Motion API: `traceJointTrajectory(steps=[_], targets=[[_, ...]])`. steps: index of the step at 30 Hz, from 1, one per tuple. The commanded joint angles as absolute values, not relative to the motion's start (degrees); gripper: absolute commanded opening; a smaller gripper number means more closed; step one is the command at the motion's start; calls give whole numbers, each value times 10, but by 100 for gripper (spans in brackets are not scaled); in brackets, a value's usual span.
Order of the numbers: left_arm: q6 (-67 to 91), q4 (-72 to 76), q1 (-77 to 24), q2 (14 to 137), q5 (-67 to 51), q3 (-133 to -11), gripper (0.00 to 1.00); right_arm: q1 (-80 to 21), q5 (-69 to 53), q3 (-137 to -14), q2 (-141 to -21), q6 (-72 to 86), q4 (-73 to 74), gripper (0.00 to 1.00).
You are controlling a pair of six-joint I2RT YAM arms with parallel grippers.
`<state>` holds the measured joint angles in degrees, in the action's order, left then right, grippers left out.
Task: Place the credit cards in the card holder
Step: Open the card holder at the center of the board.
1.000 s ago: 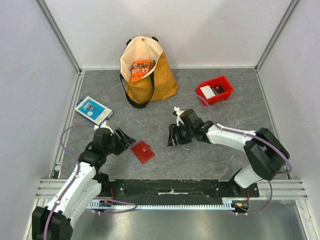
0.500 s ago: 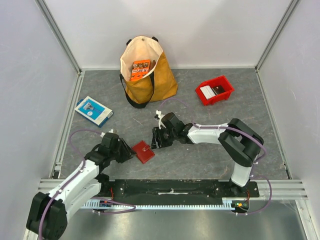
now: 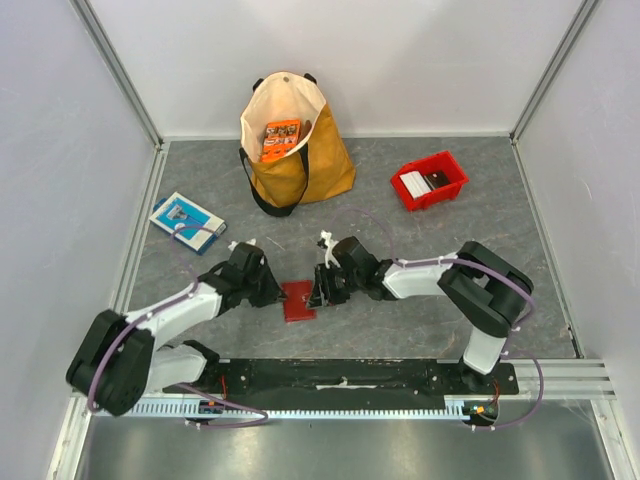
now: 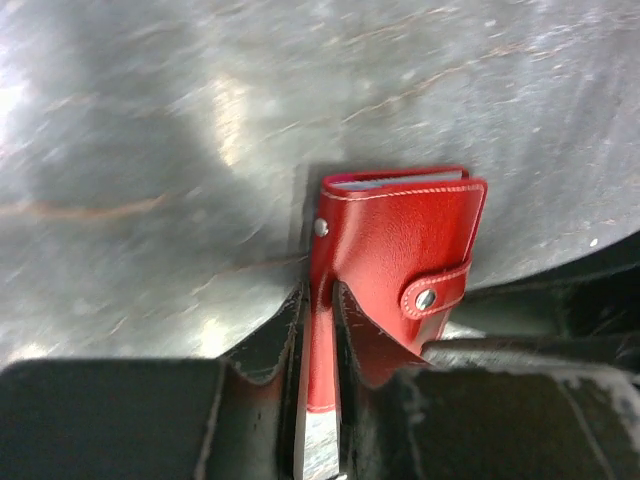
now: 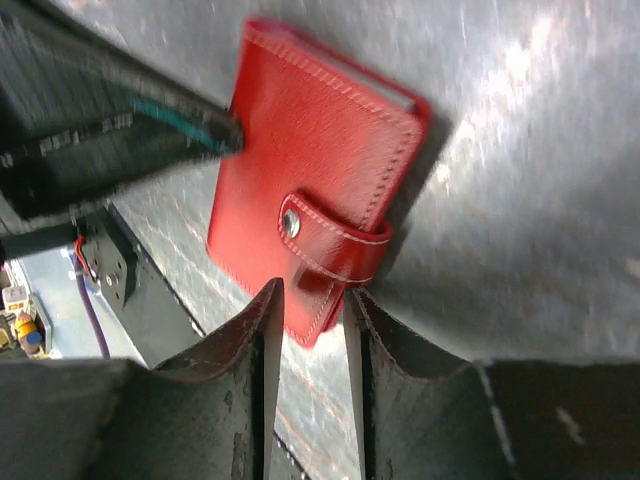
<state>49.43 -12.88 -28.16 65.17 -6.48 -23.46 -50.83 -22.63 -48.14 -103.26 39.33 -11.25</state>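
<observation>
The card holder (image 3: 298,301), a small red wallet with its snap tab fastened, lies on the grey floor between both arms. In the left wrist view my left gripper (image 4: 320,305) is shut on the near edge of the card holder (image 4: 400,240). From the other side my right gripper (image 5: 308,300) stands narrowly open, with the corner of the card holder (image 5: 310,170) below the snap tab between its fingertips. In the top view the left gripper (image 3: 274,292) and right gripper (image 3: 319,291) flank the wallet. The credit cards (image 3: 426,182), whitish and dark, lie in the red bin.
A red plastic bin (image 3: 449,163) stands at the back right. A yellow tote bag (image 3: 295,160) holding an orange packet (image 3: 282,139) stands at the back centre. A blue-and-white flat box (image 3: 186,221) lies at the left. Metal frame rails run along the sides.
Both arms have swung inward to the card holder, one from each side. Both grippers have narrowed, the left closing onto the wallet's edge. The wallet has turned slightly.
</observation>
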Motion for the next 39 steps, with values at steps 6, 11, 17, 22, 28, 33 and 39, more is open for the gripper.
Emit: traceJointTrajectory(steps=[6,11,17,22,28,33,39], targets=[[347,-81,-305,812,-111,-405,21,-556,-153,-368,-894,423,-85,38],[275,-123,-304,793,-115,-411,43,-538,-39,-403,-801,321,48,44],[299,-125,-305,723,-141,-349,60,-440,-96,-475,-845,256,66,52],[405,-61,-306,670,-159,-271,62,-411,-161,-589,-968,219,75,57],[461,-11,-314,669,-153,-232,62,-411,-170,-662,-1062,192,91,60],[452,-22,-314,686,-130,-250,62,-411,-159,-618,-1053,212,84,59],[432,-27,-314,722,-119,-282,62,-419,-204,-490,-998,313,-22,56]])
